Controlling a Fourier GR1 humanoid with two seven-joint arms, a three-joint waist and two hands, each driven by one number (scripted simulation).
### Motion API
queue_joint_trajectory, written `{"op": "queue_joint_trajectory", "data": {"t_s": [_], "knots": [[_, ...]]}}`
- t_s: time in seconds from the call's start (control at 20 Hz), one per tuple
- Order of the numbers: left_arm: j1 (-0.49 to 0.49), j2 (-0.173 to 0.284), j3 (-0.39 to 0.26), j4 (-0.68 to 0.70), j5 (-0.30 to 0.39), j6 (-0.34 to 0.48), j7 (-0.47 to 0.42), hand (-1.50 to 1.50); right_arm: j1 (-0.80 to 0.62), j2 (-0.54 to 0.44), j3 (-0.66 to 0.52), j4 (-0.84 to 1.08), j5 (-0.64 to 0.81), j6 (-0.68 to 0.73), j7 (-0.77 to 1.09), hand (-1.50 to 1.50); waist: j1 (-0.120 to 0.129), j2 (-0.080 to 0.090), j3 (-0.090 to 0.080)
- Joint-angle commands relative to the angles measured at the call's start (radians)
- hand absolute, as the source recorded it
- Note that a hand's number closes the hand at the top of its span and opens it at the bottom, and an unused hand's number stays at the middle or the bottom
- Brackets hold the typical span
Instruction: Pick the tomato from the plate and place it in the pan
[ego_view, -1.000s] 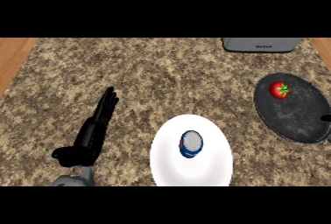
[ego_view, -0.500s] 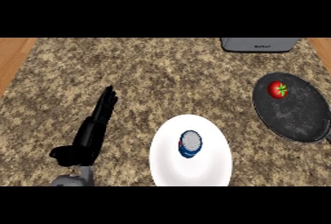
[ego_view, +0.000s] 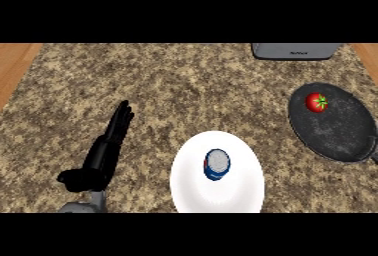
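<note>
The red tomato with a green stem lies inside the dark round pan at the right of the counter, near the pan's far rim. A white plate sits at the front centre and carries a small blue and grey can. My left hand shows at the lower left, fingers straight and pointing away, open and holding nothing, well apart from the plate. My right hand shows nowhere in the head view.
A grey appliance stands at the counter's far edge, upper right. Wooden strips border the granite top at left and right. The pan reaches close to the right side of the view.
The view has hardly shifted, and the pan, tomato and left hand sit where they were before. Nothing was taken hold of or let go.
</note>
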Motion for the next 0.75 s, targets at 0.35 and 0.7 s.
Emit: {"op": "queue_joint_trajectory", "data": {"t_s": [0.35, 0.7], "knots": [[-0.011, -0.007, 0.002, -0.016, -0.006, 0.008, 0.037, 0.0, 0.04, -0.022, 0.048, -0.014, -0.022, 0.114, -0.164, -1.5, 0.005, -0.001, 0.0], [-0.005, 0.003, 0.025, 0.043, 0.013, -0.029, -0.025, 0.0, 0.083, 0.009, 0.088, -0.035, -0.01, -0.009, -0.24, -1.5, 0.001, 0.0, -0.001]]}}
